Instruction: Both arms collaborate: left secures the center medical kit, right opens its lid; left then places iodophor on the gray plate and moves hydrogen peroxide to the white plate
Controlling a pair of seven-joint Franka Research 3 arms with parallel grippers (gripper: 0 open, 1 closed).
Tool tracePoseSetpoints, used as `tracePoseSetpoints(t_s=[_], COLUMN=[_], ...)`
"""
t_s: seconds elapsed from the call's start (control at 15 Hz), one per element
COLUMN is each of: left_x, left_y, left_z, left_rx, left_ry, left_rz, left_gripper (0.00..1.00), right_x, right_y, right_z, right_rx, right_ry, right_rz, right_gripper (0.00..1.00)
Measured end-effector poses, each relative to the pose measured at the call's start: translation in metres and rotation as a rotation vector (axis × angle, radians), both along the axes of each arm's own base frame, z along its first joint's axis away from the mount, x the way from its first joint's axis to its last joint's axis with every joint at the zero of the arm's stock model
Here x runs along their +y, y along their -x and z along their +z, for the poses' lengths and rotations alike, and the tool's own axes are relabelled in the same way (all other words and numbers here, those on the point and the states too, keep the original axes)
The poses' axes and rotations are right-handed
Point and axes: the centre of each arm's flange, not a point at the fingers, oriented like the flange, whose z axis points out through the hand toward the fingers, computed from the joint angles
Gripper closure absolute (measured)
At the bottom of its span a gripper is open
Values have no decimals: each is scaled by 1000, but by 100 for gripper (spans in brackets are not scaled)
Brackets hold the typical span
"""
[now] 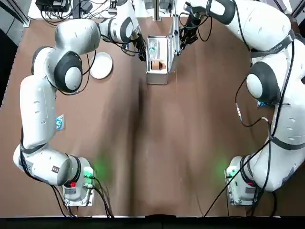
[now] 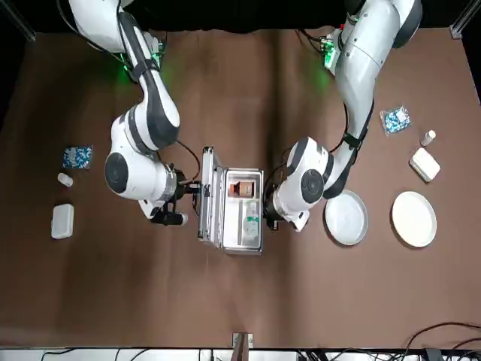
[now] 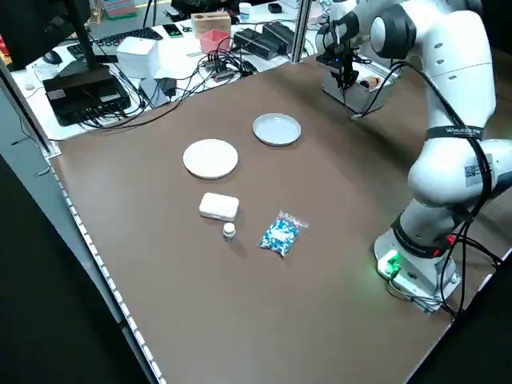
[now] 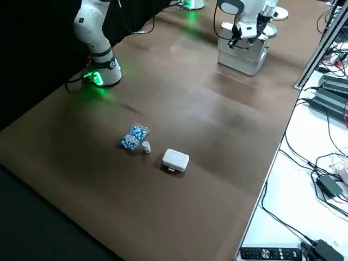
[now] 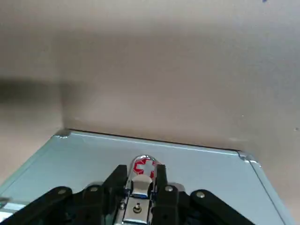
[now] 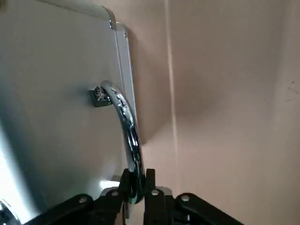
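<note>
The medical kit (image 1: pixel 157 72) stands open at the far middle of the table. Its lid (image 2: pixel 207 197) is upright on its hinge. My left gripper (image 5: pixel 142 171) is shut on the red-cross latch on the kit's side wall (image 5: pixel 140 154). My right gripper (image 6: pixel 136 177) is shut on the lid's chrome handle (image 6: pixel 123 112). Inside the kit lie the brown iodophor (image 2: pixel 242 187) and the teal-marked hydrogen peroxide (image 2: pixel 252 221). The rimmed gray plate (image 2: pixel 346 218) sits just beyond my left gripper (image 2: pixel 269 218). The flat white plate (image 2: pixel 414 219) lies farther out on that side.
On my left side lie a blue pill packet (image 2: pixel 396 119), a small vial (image 2: pixel 428 138) and a white box (image 2: pixel 425 164). On my right side lie another blue packet (image 2: pixel 77 156), a vial (image 2: pixel 65 179) and a box (image 2: pixel 62 220). Cables and equipment crowd the bench (image 3: pixel 160 48) beyond the table's far edge.
</note>
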Motion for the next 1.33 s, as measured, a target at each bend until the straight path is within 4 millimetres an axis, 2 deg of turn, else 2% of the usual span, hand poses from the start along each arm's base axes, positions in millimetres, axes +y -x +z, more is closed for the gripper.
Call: tracePoseSetpoints(t_s=[0.2, 0.27, 0.4, 0.47, 0.6, 0.67, 0.93, 1.07, 1.13, 1.27, 1.33], left_x=[0, 0, -1, 0, 0, 0, 1, 3, 5, 10, 12], left_y=[0, 0, 0, 0, -1, -1, -1, -2, -4, -5, -5], left_z=[0, -1, 0, 0, 1, 1, 1, 1, 3, 8, 13], left_rx=[0, 2, 0, 1, -4, -7, -6, 2, 8, 28, 38], left_ry=[0, -1, 0, -1, 0, 1, -4, -9, -12, -22, -28], left_rz=[0, -1, -1, -1, 1, 3, 0, -1, 1, -3, -6], left_gripper=[68, 68, 68, 68, 65, 59, 25, 7, 0, 0, 0], right_x=[-5, -17, -22, -23, -27, -28, -33, -39, -42, -45, -45], right_y=[-2, -12, -17, -18, -19, -19, -21, -23, -24, -24, -23], right_z=[-6, -23, -34, -36, -36, -36, -35, -35, -34, -35, -35], right_rx=[4, -22, -14, -13, -10, -6, 13, 27, 33, 42, 54], right_ry=[-8, 7, -4, -1, -1, -1, -22, -37, -47, -54, -61], right_rz=[17, 4, -1, -3, -8, -8, -25, -40, -50, -57, -57], right_gripper=[84, 68, 63, 56, 55, 55, 50, 39, 39, 26, 23])
